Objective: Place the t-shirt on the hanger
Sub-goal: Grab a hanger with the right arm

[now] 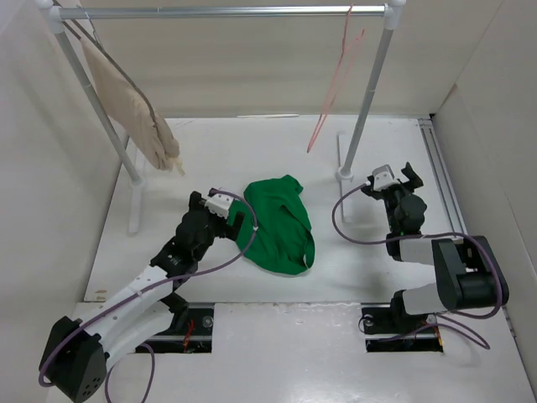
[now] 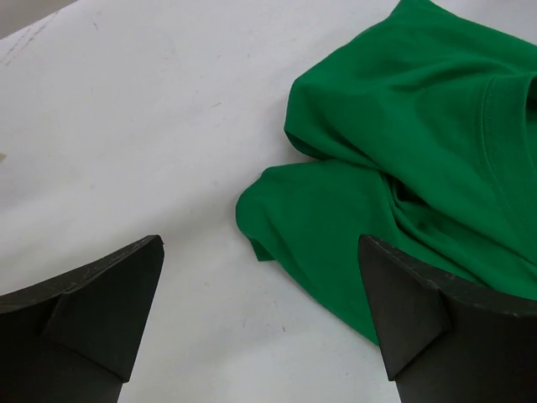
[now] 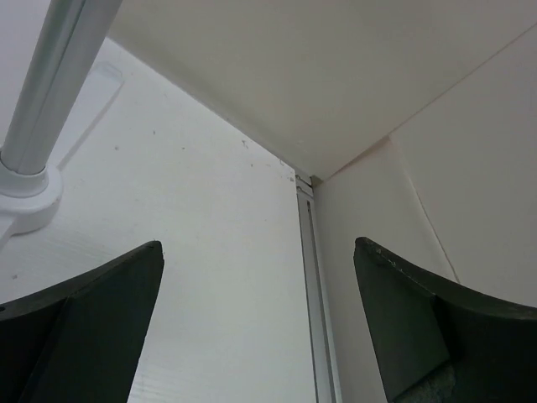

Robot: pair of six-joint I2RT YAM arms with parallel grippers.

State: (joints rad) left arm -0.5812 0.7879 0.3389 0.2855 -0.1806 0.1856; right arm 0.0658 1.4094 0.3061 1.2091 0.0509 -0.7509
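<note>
The bright green t-shirt (image 1: 277,222) lies crumpled on the white table. In the left wrist view it (image 2: 403,159) fills the upper right. My left gripper (image 1: 221,211) is open and empty at the shirt's left edge. Its right finger (image 2: 436,327) sits over the cloth's edge, and bare table lies between the jaws (image 2: 260,252). The pink wire hanger (image 1: 338,80) hangs from the rail at the back right. My right gripper (image 1: 393,176) is open and empty beside the rack's right post (image 1: 369,92), facing the far right corner (image 3: 258,248).
A white rack has a top rail (image 1: 226,12) and a left post (image 1: 101,109). A beige garment (image 1: 134,105) on a dark hanger hangs at its left end. The right post's foot (image 3: 25,197) is close to my right gripper. Walls and a metal track (image 1: 440,180) bound the table.
</note>
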